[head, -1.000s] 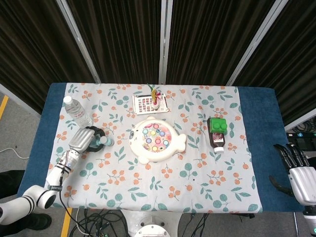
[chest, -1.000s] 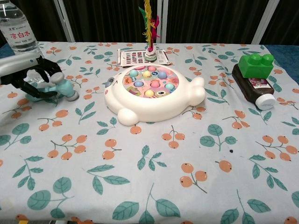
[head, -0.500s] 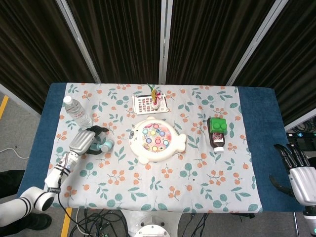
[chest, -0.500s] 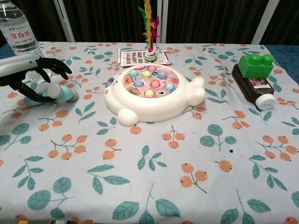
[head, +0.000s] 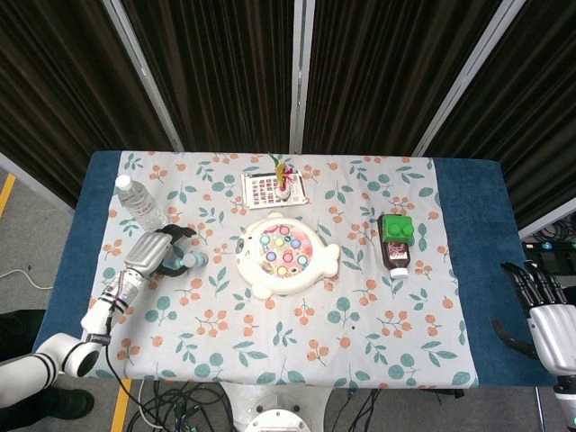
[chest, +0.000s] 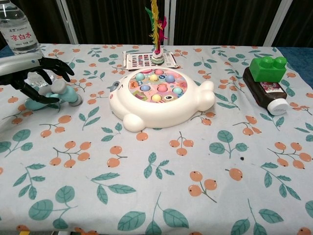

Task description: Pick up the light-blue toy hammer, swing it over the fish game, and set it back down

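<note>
The light-blue toy hammer (chest: 62,94) lies on the flowered cloth left of the white fish game (chest: 159,98). My left hand (chest: 36,73) hovers over its handle with the dark fingers spread, and nothing is gripped in them. In the head view the left hand (head: 155,254) sits just left of the hammer (head: 192,262), with the fish game (head: 284,256) further right. My right hand (head: 545,313) hangs off the table's right edge, fingers apart and holding nothing.
A water bottle (chest: 18,28) stands right behind the left hand. A printed card with a feathered toy (head: 275,186) lies behind the game. A brown bottle topped by a green block (head: 396,239) lies to the right.
The left hand has opened its fingers off the hammer, which now rests on the cloth. The right hand has not moved.
</note>
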Available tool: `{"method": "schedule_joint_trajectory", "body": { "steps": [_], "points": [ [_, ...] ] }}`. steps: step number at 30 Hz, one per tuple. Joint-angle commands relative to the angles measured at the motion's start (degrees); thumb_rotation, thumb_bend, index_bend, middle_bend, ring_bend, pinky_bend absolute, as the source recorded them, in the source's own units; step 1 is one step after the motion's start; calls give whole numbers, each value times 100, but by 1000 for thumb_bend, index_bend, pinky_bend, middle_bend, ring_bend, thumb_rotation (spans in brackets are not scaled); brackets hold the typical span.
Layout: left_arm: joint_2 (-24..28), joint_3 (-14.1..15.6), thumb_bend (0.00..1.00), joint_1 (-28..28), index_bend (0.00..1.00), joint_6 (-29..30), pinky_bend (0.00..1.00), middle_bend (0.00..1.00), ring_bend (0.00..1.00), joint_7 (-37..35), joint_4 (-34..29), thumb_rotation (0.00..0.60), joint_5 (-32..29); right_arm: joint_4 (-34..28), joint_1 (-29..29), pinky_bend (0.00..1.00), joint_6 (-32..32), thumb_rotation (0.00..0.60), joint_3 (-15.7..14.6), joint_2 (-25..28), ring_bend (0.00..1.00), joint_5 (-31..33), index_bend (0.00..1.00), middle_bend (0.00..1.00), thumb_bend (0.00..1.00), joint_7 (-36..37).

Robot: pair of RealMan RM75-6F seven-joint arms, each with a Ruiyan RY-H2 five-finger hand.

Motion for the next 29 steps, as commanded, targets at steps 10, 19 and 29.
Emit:
{"method": "schedule_joint_trajectory", "body": {
  "steps": [10,19,29],
  "points": [
    [282,11,240,238,191,602,282,257,152,-43,-342,600,253,-30,-6,0,16,600,7,25,0,3,0,115,188,-29],
    [1487,-102,196,1537,188,2444,155,232,106,1381,-1423,600,-251,126,86,0,-176,600,43,60,0,133,0,114,190,222],
    [2341,394,193,2813,191,3281,89,192,61,2280,-2796,600,-618,321,269,0,-321,600,89,-132,0,71,0,105,190,409]
  ]
}}
